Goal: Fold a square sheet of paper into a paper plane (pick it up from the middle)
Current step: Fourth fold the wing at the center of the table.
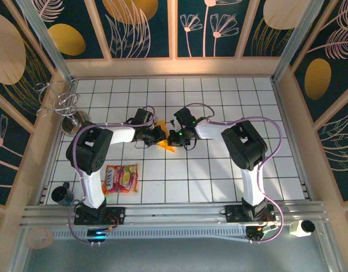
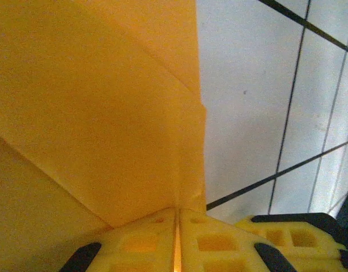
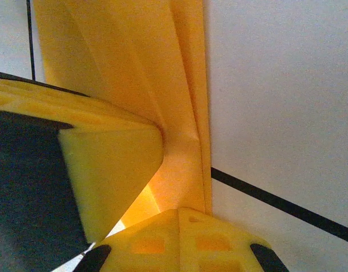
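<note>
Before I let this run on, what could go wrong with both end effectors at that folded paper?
1. The left end effector is letting go and the right end effector is shut on the paper, close together; pulling apart too soon could tear it.
2. In the right wrist view the two nearly touch, so they might collide.

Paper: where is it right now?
In the top view the folded orange paper is mid-table, clamped in the right gripper as the left gripper lets go, beyond the snack packet.

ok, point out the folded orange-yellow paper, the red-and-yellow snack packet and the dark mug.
folded orange-yellow paper (image 2: 100, 113): left wrist view, flat panel.
red-and-yellow snack packet (image 1: 121, 178): top external view, printed face.
dark mug (image 1: 61, 194): top external view, body.
</note>
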Robot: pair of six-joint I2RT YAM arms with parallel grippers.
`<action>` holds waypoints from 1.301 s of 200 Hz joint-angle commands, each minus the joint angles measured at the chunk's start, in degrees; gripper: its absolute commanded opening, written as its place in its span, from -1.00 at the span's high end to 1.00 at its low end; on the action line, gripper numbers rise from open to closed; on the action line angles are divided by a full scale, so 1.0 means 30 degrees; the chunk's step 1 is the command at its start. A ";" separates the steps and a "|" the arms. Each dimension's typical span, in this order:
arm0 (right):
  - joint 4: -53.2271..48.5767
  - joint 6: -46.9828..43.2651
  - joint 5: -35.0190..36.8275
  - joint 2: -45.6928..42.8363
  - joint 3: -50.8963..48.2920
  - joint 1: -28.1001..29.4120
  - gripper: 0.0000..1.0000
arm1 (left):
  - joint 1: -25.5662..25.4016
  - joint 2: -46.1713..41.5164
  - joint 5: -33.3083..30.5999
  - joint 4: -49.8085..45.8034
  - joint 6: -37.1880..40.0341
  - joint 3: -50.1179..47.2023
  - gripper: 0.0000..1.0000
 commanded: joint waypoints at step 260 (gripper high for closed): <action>-0.3536 -0.0623 0.2921 0.1791 -0.1423 -0.0100 0.98 | 0.2337 -0.0599 -0.0562 -0.1408 0.1392 0.2794 0.73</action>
